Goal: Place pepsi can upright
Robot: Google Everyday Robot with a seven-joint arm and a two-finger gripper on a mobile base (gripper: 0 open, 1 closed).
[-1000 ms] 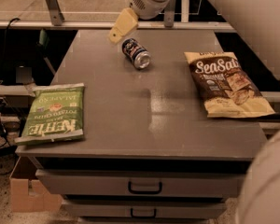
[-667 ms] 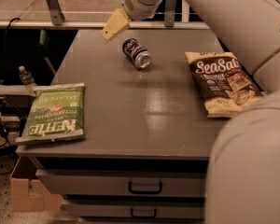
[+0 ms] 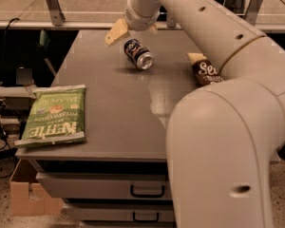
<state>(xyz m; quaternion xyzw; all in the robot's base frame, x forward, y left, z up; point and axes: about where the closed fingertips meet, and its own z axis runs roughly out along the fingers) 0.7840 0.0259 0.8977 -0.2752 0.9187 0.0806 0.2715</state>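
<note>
The pepsi can (image 3: 137, 54) lies on its side on the table (image 3: 109, 108). Our gripper (image 3: 133, 34) hovers just behind it, spread wide, empty. We've everything left to do.

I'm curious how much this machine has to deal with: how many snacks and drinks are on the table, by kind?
Chip bags: 2 (green Kettle jalapeño bag, brown bag partly hidden by the arm)
Pepsi can: 1, lying on its side
Total: 3
The end effector hovers open just behind the can.

pepsi can (image 3: 137, 54) dark blue, silver end | chip bag (image 3: 54, 115) green | table (image 3: 118, 103) grey | jaws cream, just behind can
</note>
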